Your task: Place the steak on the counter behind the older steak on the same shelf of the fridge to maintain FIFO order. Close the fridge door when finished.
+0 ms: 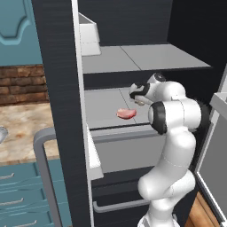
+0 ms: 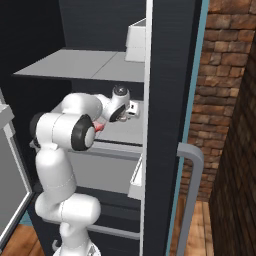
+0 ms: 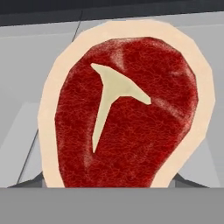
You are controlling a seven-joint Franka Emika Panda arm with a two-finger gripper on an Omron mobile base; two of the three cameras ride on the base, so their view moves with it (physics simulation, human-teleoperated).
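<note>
The fridge (image 1: 62,88), tall and dark charcoal, stands with its doors swung wide, and no brand, label or writing can be read on it or on anything else. To its left runs the bench (image 1: 22,128), tan marbled stone over teal drawers, with brick behind. Inside the fridge, the light-grey shelf (image 1: 99,108) meets a grey pull-out drawer along its front edge. The white arm reaches in over that shelf, and its pincer (image 1: 138,98) hangs above the shelf's right half. The older steak (image 1: 126,114), a flat pink slab, lies near the shelf's front edge, just left of and below the pincer. In the hand view the steak (image 3: 124,118), deep red with a cream rim and a pale T-shaped streak, sits right against the camera over the grey shelf. The pincer's tips are hidden behind it; whether they pinch it I cannot tell.
</note>
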